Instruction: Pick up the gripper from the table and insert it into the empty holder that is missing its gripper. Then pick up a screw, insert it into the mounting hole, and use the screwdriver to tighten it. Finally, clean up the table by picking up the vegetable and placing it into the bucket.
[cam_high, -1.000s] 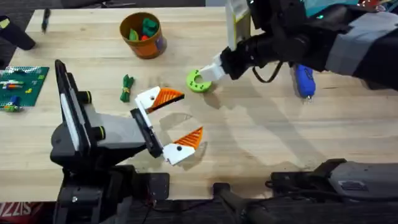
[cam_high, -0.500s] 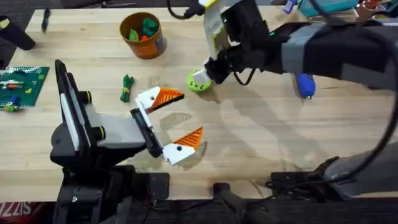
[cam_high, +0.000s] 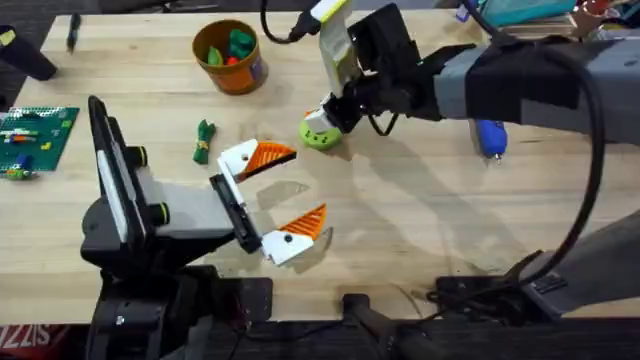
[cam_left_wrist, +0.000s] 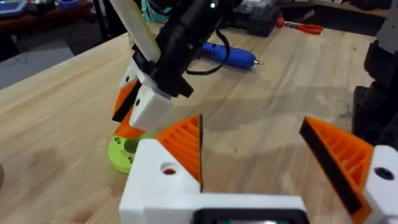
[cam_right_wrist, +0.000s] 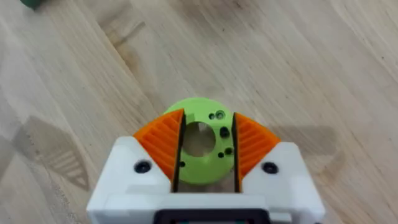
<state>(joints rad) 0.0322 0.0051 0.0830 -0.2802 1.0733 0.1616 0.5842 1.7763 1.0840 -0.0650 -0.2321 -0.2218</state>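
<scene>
The pale wooden table (cam_high: 420, 220) carries everything, with bare wood across its right half. The right arm reaches across the middle from the far right, its fingers (cam_right_wrist: 204, 146) lowered over the green disc (cam_high: 320, 133), the orange pads standing apart over the disc. The left arm sits low at the near left, its fingers (cam_high: 282, 195) released and spread wide above the wood. The orange bucket (cam_high: 229, 56) stands near the far edge, the blue screwdriver (cam_high: 488, 132) lies at far right, and the vegetable (cam_high: 204, 140) lies between bucket and left arm.
</scene>
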